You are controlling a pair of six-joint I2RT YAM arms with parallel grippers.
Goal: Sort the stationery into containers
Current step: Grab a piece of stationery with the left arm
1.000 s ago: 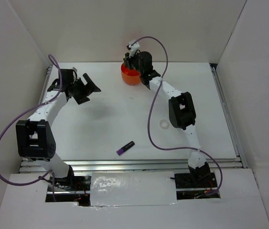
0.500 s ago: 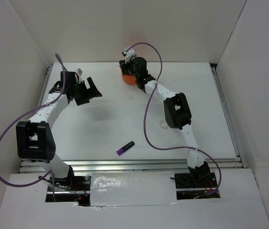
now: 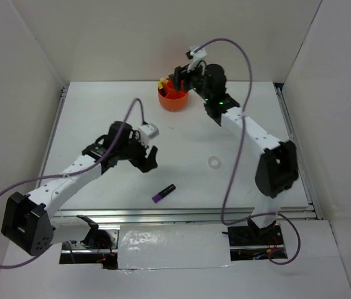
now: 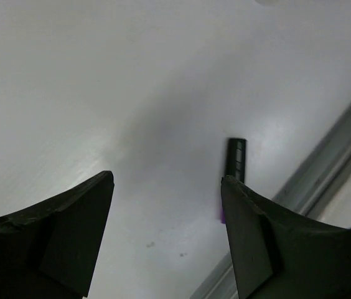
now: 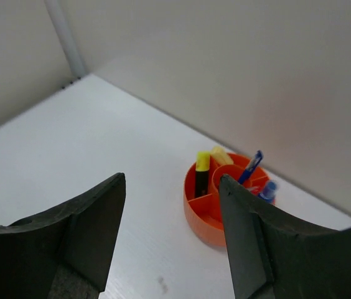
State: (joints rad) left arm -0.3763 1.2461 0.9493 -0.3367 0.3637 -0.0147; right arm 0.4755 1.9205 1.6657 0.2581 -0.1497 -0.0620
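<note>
Top external view alone takes in the whole table [image 3: 101, 118]: the purple highlighter [image 3: 163, 193] lies near the front edge, the clear tape ring [image 3: 213, 162] sits apart from it to the right and farther back, and the orange organiser [image 3: 170, 104] stands at the far side. Its contents are too small to sort out from there. The right wrist view shows them: a yellow highlighter [image 5: 201, 171], a pale stick [image 5: 221, 156], a blue pen [image 5: 250, 167] and a blue-capped bottle [image 5: 267, 190] stand inside, though which compartment the stick shares is hard to tell. The left wrist view shows the purple highlighter's black body plainly, but one finger [image 4: 256, 237] covers part of it and most of the cap. The left claw [image 3: 149, 159] hangs above the table near that highlighter, jaws wide apart, holding and touching nothing. The right claw [image 3: 179, 81] hovers by the organiser, jaws likewise apart and empty.
</note>
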